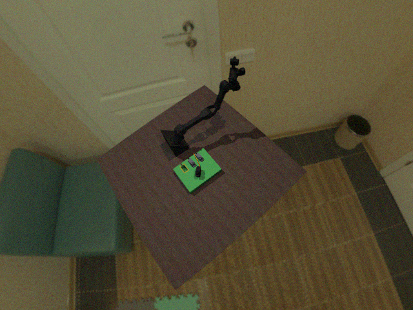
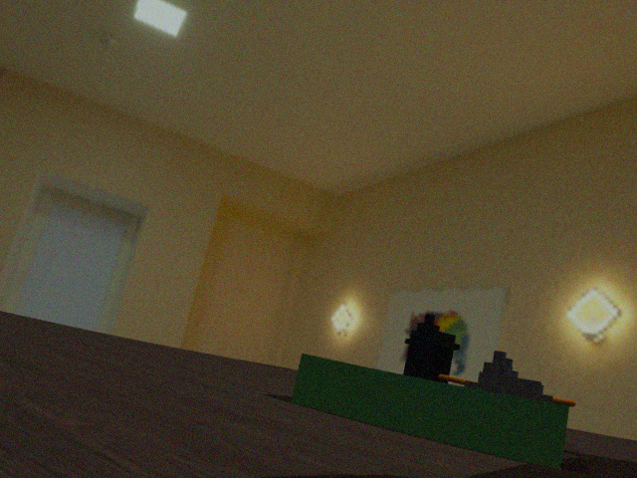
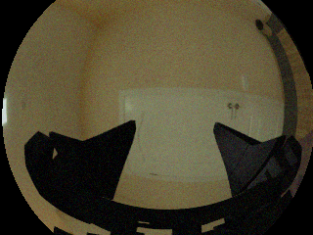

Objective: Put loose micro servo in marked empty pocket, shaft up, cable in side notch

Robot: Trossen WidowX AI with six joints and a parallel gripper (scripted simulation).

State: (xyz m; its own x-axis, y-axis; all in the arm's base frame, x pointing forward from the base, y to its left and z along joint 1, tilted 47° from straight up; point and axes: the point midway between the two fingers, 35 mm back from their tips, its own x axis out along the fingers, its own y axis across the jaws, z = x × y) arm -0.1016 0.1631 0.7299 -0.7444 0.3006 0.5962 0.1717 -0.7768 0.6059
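Note:
The loose micro servo (image 1: 198, 172) (image 2: 429, 356) is black and stands upright on top of the green deck (image 1: 209, 166) (image 2: 411, 409), its shaft side up and its ears well above the surface. Its orange cable (image 1: 197, 159) runs across the deck towards the fitted servos. The marked pocket (image 1: 184, 168) has a yellow outline, is empty and has a small notch at one side; it is hidden in the exterior view. My gripper (image 3: 176, 125) is open with nothing between its fingers. It is far from the servo, raised high beyond the table in the top view.
Two grey-purple servos (image 1: 191, 162) (image 1: 199, 157) sit fitted in the deck beside the marked pocket; their grey shapes overlap in the exterior view. The arm's base (image 1: 176, 143) stands on the table (image 1: 186, 230) close behind the deck. A wall and door are behind the table.

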